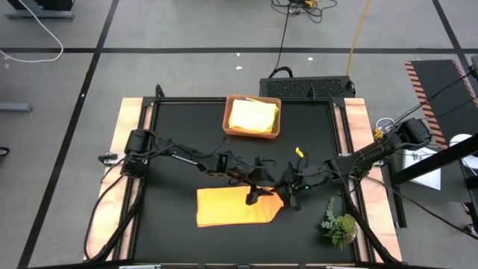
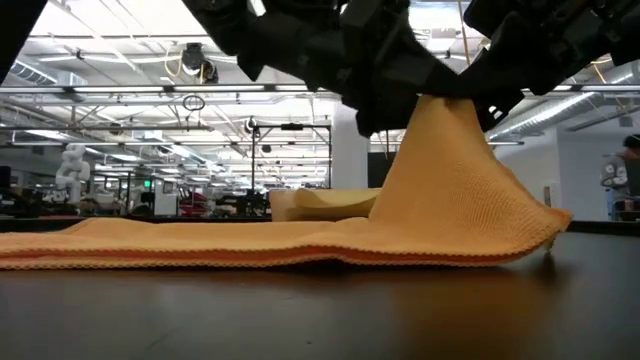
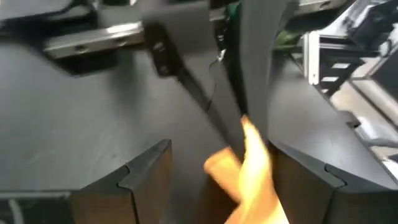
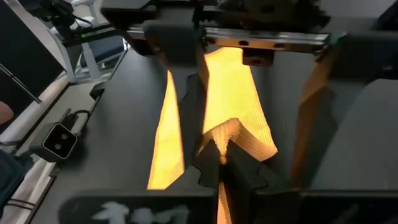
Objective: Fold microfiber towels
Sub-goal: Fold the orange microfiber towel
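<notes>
**Right gripper pinches the orange towel; left jaws spread**

High view: the orange towel (image 1: pixel 235 207) lies flat on the black table (image 1: pixel 168 149) toward 6 o'clock. Both grippers meet over its 3 o'clock end, the left gripper (image 1: pixel 254 196) just beside the right gripper (image 1: pixel 290 196). A tray (image 1: pixel 252 134) at 12 o'clock holds folded yellow towels (image 1: pixel 252 116). A plant sprig (image 1: pixel 337 224) sits at 4 o'clock.

Low view: the orange towel's right part rises in a peak to the dark grippers above, while the rest lies flat on the table.

Left wrist view: the left gripper's fingers (image 3: pixel 140 180) stand spread, with a raised strip of orange towel between them; whether it touches either finger I cannot tell.

Right wrist view: the right gripper's fingers (image 4: pixel 211 168) are pressed together on a bunched edge of the orange towel, with the left gripper just beyond.
</notes>
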### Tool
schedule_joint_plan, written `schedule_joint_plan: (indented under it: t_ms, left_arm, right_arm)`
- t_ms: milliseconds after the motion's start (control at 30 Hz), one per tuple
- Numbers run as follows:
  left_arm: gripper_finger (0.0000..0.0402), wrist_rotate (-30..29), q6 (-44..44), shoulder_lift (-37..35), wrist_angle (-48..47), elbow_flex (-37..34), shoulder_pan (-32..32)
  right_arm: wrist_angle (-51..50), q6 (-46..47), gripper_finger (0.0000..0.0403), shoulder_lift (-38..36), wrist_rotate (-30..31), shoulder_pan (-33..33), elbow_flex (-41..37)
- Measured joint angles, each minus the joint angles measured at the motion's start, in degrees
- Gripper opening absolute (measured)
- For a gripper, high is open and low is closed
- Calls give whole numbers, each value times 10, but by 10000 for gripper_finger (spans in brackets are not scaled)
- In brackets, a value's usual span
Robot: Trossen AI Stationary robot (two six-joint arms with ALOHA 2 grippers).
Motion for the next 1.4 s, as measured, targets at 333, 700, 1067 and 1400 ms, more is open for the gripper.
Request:
schedule_joint_plan:
  t_ms: [333,700,1067,1400]
  left_arm:
    - [256,15,-5,2,-40,13,1]
    - [100,34,29,2,-53,14,2]
    - [5,44,92,-13,-67,14,0]
    - [3,26,124,-59,-100,14,-11]
  right_arm:
    - [-11,0,0,0,0,0,0]
    - [-11,0,1,0,-1,0,0]
    - [-60,29,111,0,-3,2,-17]
    - [59,73,208,0,-20,1,-105]
